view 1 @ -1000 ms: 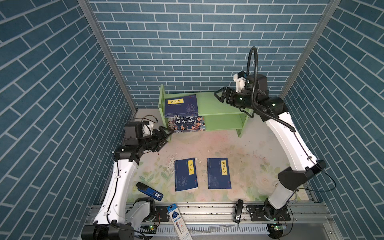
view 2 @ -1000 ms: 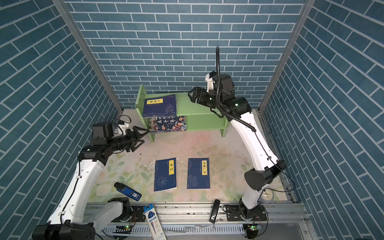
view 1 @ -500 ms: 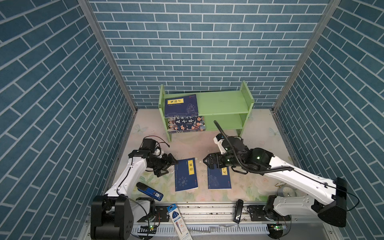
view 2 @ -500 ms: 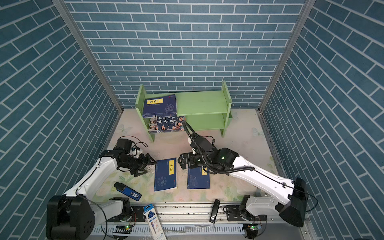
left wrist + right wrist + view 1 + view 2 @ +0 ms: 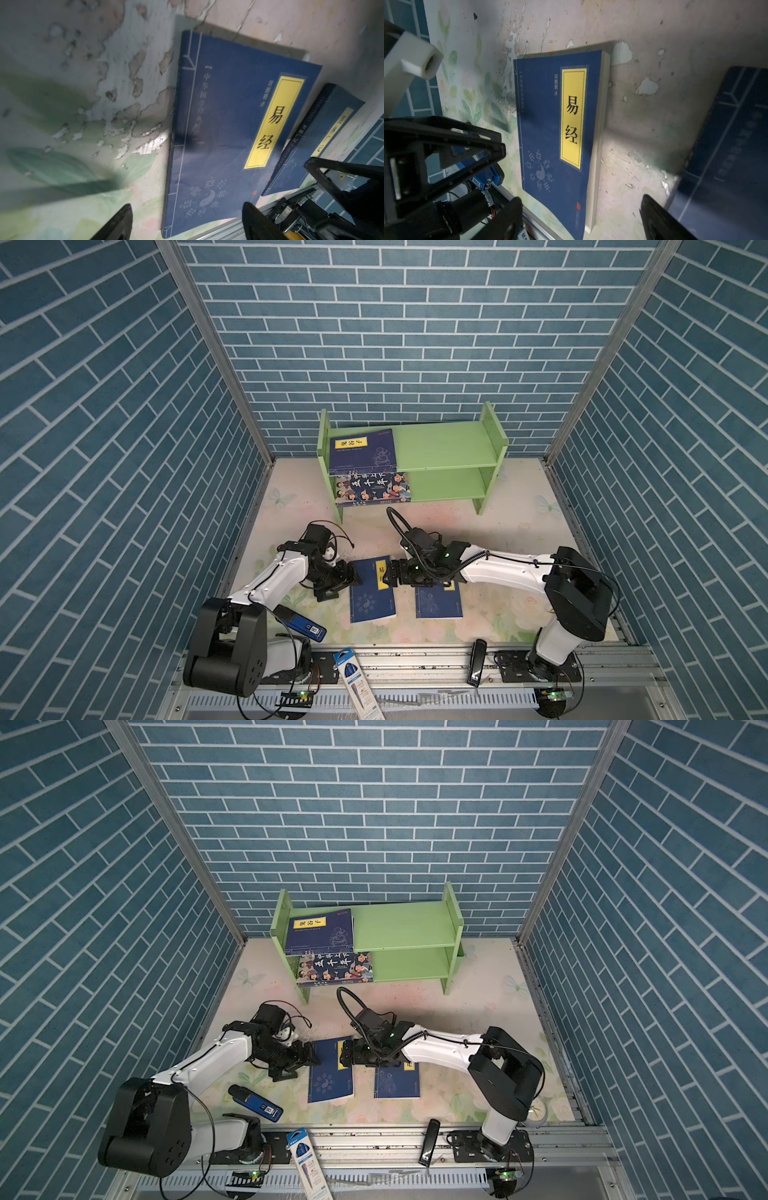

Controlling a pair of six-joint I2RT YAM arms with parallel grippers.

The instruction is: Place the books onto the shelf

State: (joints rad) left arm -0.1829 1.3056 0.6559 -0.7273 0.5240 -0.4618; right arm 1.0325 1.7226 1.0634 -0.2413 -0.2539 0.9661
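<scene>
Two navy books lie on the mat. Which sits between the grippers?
The navy-blue paperback with the trigram emblem, on the left: left gripper and right gripper flank its yellow-labelled end. The other navy book lies partly under the right arm.

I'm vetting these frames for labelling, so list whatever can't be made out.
- Navy 笑林广记 book: in both top views the right arm covers its upper part; in the right wrist view it is blurred and cut by the frame edge.
- Cartoon-face book: in both top views its rear is hidden under the upper board of the shelf.
- Pen package: cut off by the bottom edge in both top views.
</scene>
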